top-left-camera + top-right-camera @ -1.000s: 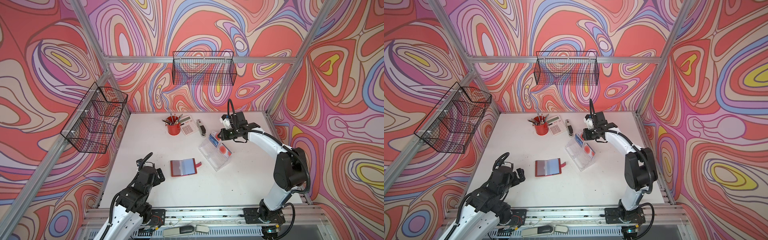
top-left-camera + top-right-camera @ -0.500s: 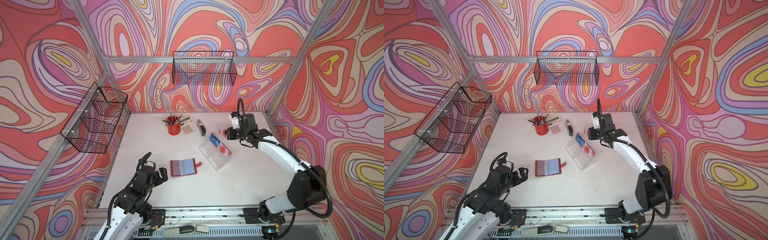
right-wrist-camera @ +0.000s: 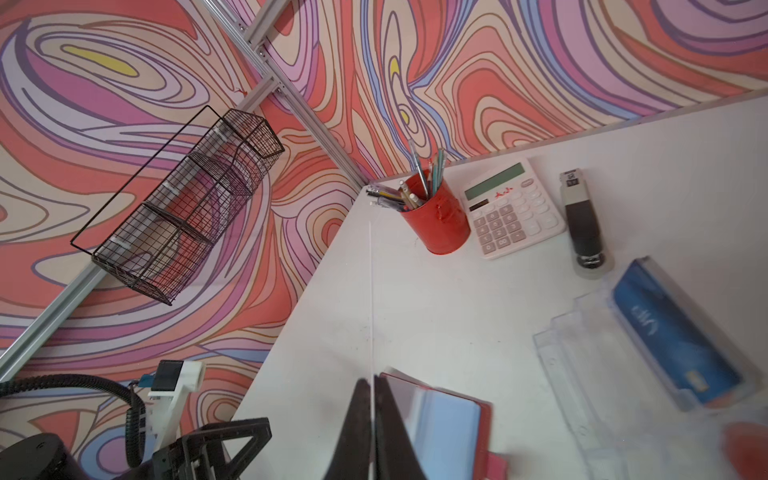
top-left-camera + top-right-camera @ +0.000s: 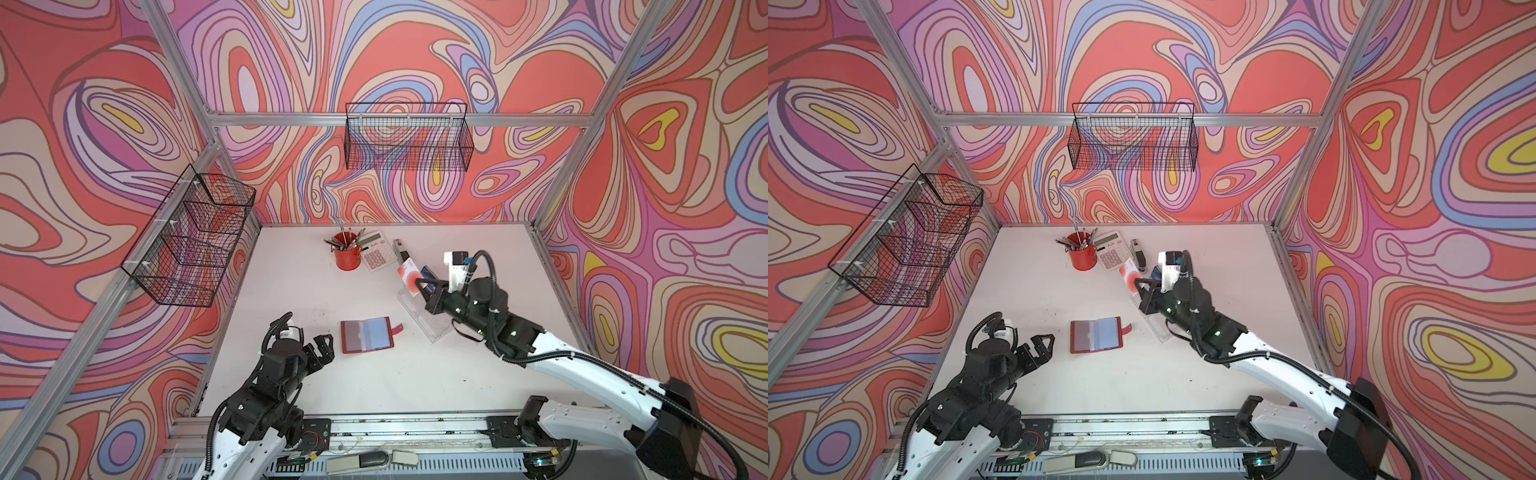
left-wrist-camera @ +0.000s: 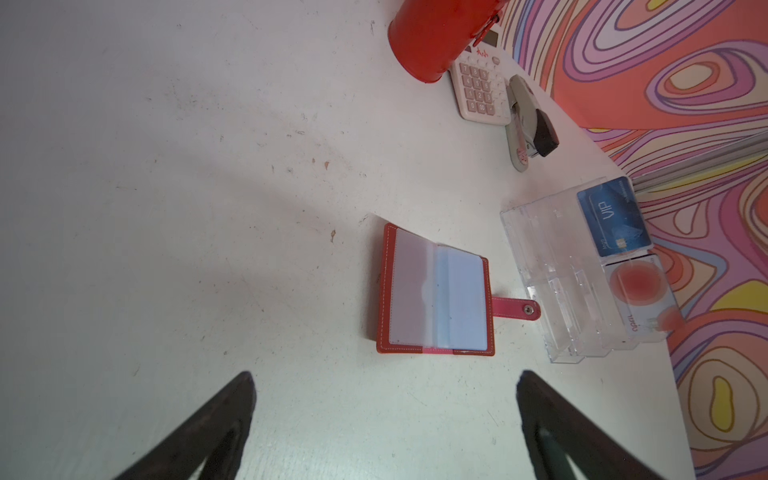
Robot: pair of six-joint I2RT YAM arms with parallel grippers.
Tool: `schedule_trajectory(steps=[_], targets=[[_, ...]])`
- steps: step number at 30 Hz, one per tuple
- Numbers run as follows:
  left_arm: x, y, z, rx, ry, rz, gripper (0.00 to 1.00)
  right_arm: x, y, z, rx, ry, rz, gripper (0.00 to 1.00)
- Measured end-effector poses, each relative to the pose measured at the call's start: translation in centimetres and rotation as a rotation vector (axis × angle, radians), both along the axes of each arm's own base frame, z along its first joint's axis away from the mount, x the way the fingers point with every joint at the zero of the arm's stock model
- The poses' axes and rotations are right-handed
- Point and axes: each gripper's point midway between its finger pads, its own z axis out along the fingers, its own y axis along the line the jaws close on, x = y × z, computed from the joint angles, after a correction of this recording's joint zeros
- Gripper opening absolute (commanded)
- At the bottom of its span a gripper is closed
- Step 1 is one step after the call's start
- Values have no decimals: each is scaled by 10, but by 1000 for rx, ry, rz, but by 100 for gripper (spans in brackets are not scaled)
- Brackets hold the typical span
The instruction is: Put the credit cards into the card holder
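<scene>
The card holder [image 4: 368, 334] [image 4: 1096, 334] [image 5: 436, 295] [image 3: 449, 419], a red wallet, lies open on the white table with its clear sleeves up. My right gripper [image 4: 422, 286] [image 4: 1139, 286] [image 3: 372, 386] is shut on a pale credit card with a red-orange circle [image 4: 408, 274] [image 4: 1128, 273], held upright in the air above the clear tray [image 4: 428, 320] [image 5: 552, 282]; the right wrist view shows this card edge-on [image 3: 371, 291]. A blue card [image 5: 613, 216] [image 3: 673, 336] and another pale card [image 5: 640, 291] stay in the tray. My left gripper [image 4: 326, 347] [image 4: 1044, 345] [image 5: 384, 376] stands open just left of the holder.
At the back of the table stand a red pen cup [image 4: 347, 257], a calculator [image 4: 377, 251] and a stapler [image 5: 530, 120]. Black wire baskets hang on the left wall [image 4: 191, 241] and the back wall [image 4: 409, 137]. Aluminium frame posts line the table's edges.
The right arm has swung out and risen; its gripper now points left, holding the pale card clear of the tray. The left gripper has crept slightly towards the holder, still open.
</scene>
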Motion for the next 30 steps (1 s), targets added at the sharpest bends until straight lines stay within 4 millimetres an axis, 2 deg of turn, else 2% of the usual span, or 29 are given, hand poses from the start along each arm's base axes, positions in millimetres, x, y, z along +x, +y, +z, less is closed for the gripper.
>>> schedule_trajectory(steps=[1,3,5,7,10,12,14,17,23,26,30], targets=[[-1,0,0,-14,-5,2,100,-17,19,-16,4,7,15,0],[-3,-1,-4,-39,-10,6,100,-43,45,-44,7,15,22,0],[-5,-2,-9,-58,-8,11,100,-60,60,-73,17,30,-2,0],[-6,-1,-14,-76,-9,21,100,-64,67,-104,39,56,-58,0],[-6,-2,-22,-92,3,27,100,-55,69,-140,72,89,-138,0],[-7,-3,-27,-94,17,28,100,-51,68,-157,75,106,-177,0],[-5,-4,-28,-95,28,28,100,-48,69,-163,81,116,-202,0],[-1,-8,-32,-92,52,20,99,-43,74,-155,133,123,-226,0],[9,-22,-44,-96,120,-11,90,-28,83,-156,147,141,-255,0],[13,-28,-51,-104,147,-26,82,-20,82,-168,132,161,-264,0],[17,-33,-55,-110,163,-39,80,-7,75,-190,111,196,-278,0]])
